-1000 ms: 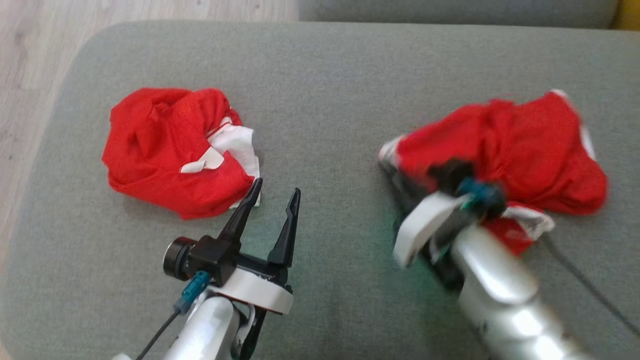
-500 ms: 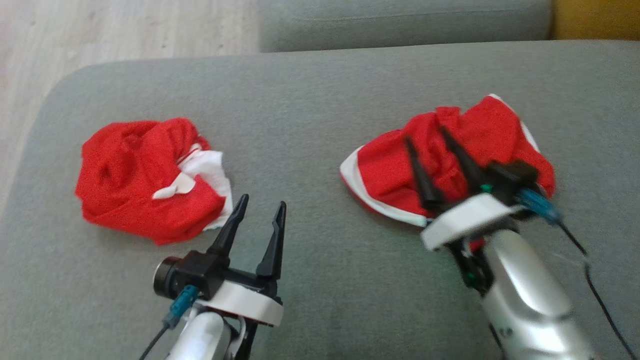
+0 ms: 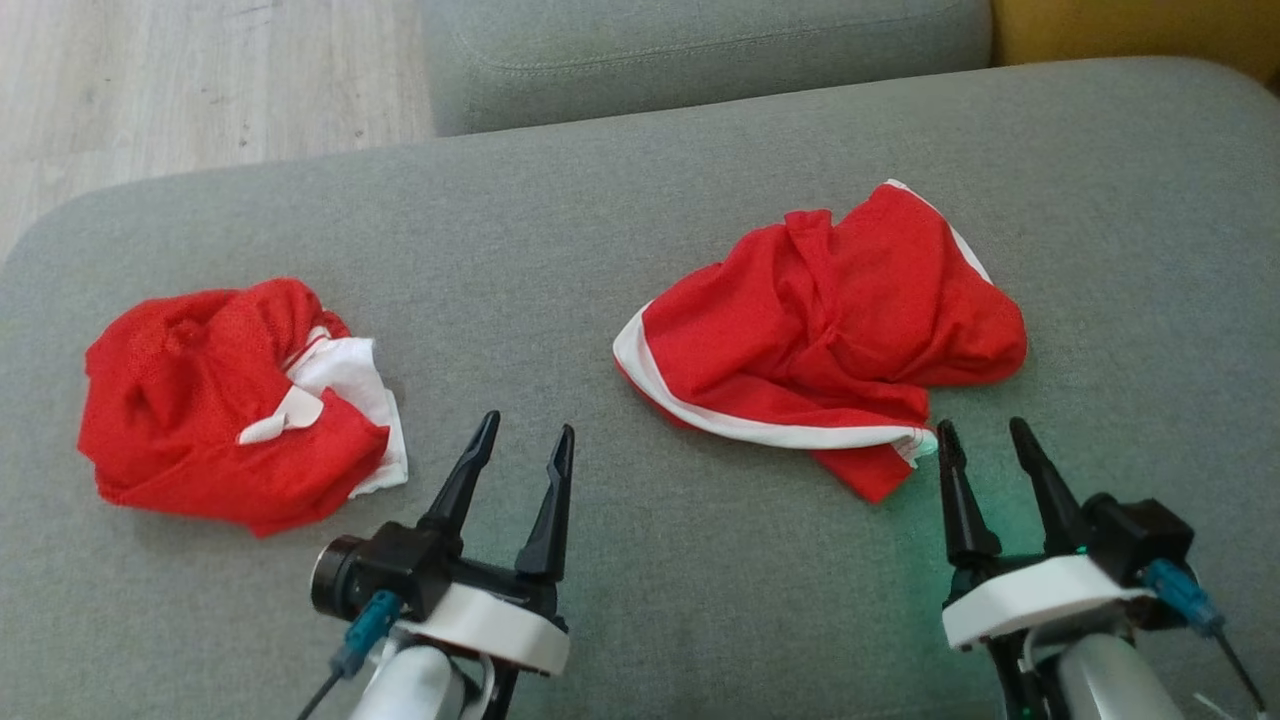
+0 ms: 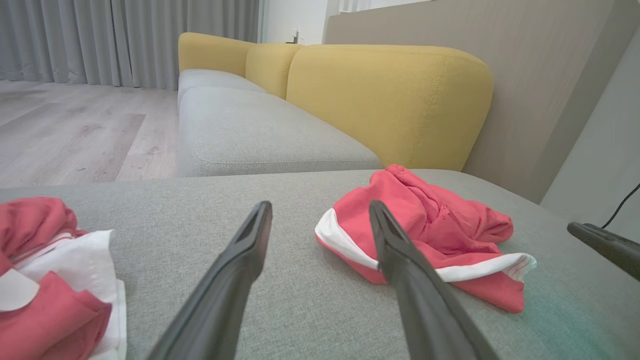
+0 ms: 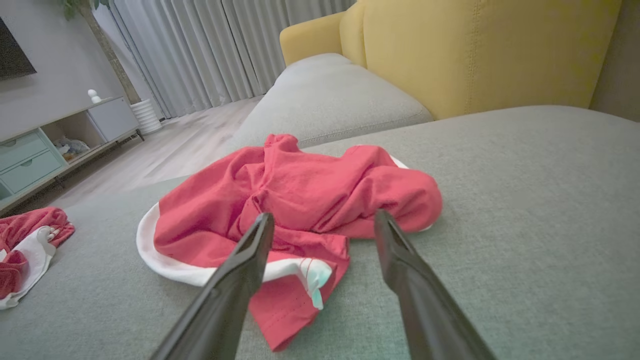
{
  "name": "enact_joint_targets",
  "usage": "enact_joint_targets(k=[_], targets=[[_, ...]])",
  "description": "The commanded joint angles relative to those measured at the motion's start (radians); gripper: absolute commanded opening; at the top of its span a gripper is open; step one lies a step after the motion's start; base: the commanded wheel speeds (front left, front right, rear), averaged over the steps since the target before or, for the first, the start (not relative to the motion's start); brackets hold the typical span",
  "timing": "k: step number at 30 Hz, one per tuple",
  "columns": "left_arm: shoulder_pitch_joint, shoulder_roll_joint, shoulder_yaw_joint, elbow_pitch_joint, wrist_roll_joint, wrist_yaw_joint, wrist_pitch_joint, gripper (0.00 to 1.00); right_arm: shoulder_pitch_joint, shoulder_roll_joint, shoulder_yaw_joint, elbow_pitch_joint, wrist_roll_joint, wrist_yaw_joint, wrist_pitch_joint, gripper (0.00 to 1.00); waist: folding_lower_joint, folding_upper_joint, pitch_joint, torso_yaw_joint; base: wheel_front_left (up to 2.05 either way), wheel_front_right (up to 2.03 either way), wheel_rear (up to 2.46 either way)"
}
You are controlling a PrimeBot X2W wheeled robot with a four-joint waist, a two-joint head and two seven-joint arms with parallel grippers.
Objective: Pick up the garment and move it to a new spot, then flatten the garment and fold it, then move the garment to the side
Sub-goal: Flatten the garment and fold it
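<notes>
Garment [image 3: 820, 320] lay crumpled on the sofa seat [image 3: 640, 210], right of centre. It was red, with white trim [image 3: 640, 370] on its near-left edge and one red corner poking toward the robot. Right end effector [image 3: 980, 425] sat just beside that corner, released and empty, tips apart from the cloth. Left end effector [image 3: 529, 422] was also released and empty, over bare seat between the two heaps. Judged: the garment was lying free at what looked like its new spot, so the pick-and-move part seemed done. Flatten and fold were not started, as the cloth was bunched with a twisted ridge down the middle. Both arms sat low on the robot's side of the seat, probably for a clear look and an easy reach to the hem from either side. Second garment [image 3: 220, 400], red with a white patch, sat well apart at the left near the seat edge. It was not blocking, but it was near the left end effector, so a wrong-item snag was possible. Yellow backrest [image 4: 390, 100] stood behind the garment, another grey seat [image 3: 700, 50] lay beyond, and wood floor [image 3: 150, 90] showed far left. A cable [image 3: 1225, 655] trailed off the right wrist. Nothing lay between the end effectors and the garment.
</notes>
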Motion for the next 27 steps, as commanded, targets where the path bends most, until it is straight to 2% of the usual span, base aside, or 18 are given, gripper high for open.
enact_joint_targets(k=[1, 8, 19, 25, 26, 27], targets=[[-0.046, -0.001, 0.026, -0.031, -0.009, 0.004, -0.005, 1.0, -0.034, -0.004, 0.016, -0.039, -0.002, -0.001, -0.012, 1.0, 0.0, 0.0, 0.002, 0.0, 0.0, 0.0, 0.0], [-0.061, -0.001, 0.01, -0.021, -0.007, -0.001, -0.005, 1.0, -0.024, -0.004, 0.058, -0.044, -0.073, -0.001, 0.059, 1.0, 0.0, 0.0, 0.018, 0.029, 0.0, 0.0, 0.0], [-0.083, -0.001, -0.017, -0.024, -0.025, 0.008, -0.005, 1.0, -0.058, -0.004, -0.047, 0.01, -0.335, -0.001, 0.169, 1.0, 0.0, 0.0, 0.052, 0.086, 0.0, 0.0, 0.0], [-0.086, -0.001, -0.015, -0.019, -0.02, 0.009, -0.005, 1.0, -0.073, -0.004, -0.047, 0.033, -0.335, -0.001, 0.173, 1.0, 0.0, 0.0, 0.057, 0.09, 0.0, 0.0, 0.0], [-0.085, -0.001, -0.013, -0.019, -0.019, 0.009, -0.005, 1.0, -0.075, -0.004, -0.046, 0.038, -0.319, -0.001, 0.172, 0.92, 0.0, 0.0, 0.056, 0.088, 0.0, 0.0, 0.0], [-0.083, -0.001, -0.011, -0.018, -0.017, 0.008, -0.005, 1.0, -0.078, -0.004, -0.044, 0.043, -0.309, -0.001, 0.171, 0.0, 0.0, 0.0, 0.054, 0.086, 0.0, 0.0, 0.0]])
